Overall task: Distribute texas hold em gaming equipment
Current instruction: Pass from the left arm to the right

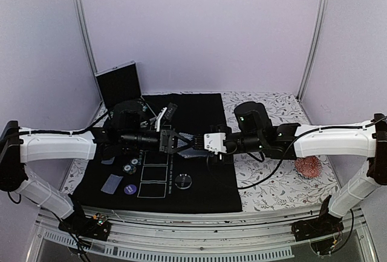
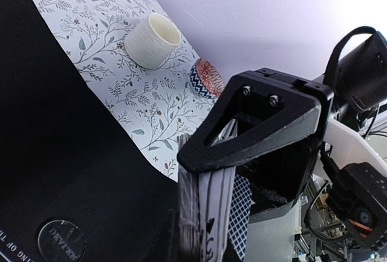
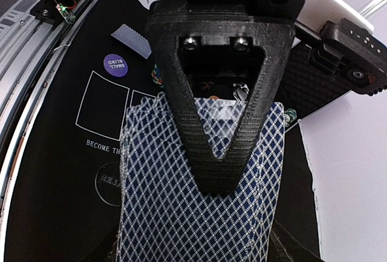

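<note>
Though L claw (image 1: 176, 142) grips deck (image 3: 181, 213) | R claw (image 3: 214, 180) grip unclear

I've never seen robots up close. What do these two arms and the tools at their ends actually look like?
The left arm and right arm both have smooth white shells on their long segments, chunky black joints and black bases. Thin black cables run along them. The left tool and right tool carry black, ridged fingers shaped like open triangles, each fixed with two screws.

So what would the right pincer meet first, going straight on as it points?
The right pincer would meet the deck of cards first, right at its tips, gripped by the left pincer; exact gap unclear.
</note>
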Controlling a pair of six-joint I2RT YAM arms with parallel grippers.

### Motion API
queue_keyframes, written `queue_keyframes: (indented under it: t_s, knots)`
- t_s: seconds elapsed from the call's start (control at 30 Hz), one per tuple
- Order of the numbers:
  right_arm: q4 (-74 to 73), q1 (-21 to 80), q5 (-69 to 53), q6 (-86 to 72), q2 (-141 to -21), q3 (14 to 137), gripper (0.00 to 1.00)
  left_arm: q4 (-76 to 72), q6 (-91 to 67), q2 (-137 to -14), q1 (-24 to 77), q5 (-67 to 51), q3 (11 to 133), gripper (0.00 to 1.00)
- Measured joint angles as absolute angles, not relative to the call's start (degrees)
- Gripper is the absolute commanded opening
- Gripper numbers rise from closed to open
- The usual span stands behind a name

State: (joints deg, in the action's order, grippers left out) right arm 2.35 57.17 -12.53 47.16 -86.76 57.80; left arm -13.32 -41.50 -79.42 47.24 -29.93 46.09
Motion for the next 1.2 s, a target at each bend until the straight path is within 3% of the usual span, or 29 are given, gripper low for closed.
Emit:
queue_keyframes:
  t_s: [0.23, 0.33, 0.57, 0.67, 0.8, 0.93, 1.03, 1.2]
  knots:
    - [1.02, 57.17, -12.51, 47.20, -87.13, 57.91, 0.59, -15.79, -42.87, -79.88, 47.18, -31.86, 45.87, 0.23]
    - [0.80, 57.17, -12.51, 47.20, -87.20, 58.06, 0.59, -16.58, -43.18, -79.92, 47.20, -32.58, 45.84, 0.18]
    - [-0.36, 57.17, -12.34, 47.20, -87.20, 58.54, 0.59, -16.99, -43.62, -80.60, 47.18, -32.53, 45.78, 0.18]
    - [-0.56, 57.17, -12.27, 47.18, -87.20, 58.57, 0.59, -17.12, -43.70, -80.77, 47.18, -32.49, 45.78, 0.03]
    - [-1.28, 57.10, -12.32, 46.74, -87.20, 58.72, 0.76, -17.47, -43.55, -81.25, 47.22, -32.56, 45.76, 0.00]
    - [-0.40, 57.06, -12.75, 46.19, -87.35, 58.76, 0.79, -19.51, -43.11, -81.25, 48.29, -34.39, 45.78, 0.00]
    - [-0.10, 56.95, -12.75, 46.11, -87.35, 58.74, 0.76, -19.90, -42.61, -81.12, 48.31, -34.26, 45.78, 0.00]
    - [-0.05, 56.95, -12.86, 45.95, -87.53, 58.74, 0.59, -20.18, -42.02, -80.55, 48.27, -33.45, 45.78, 0.00]
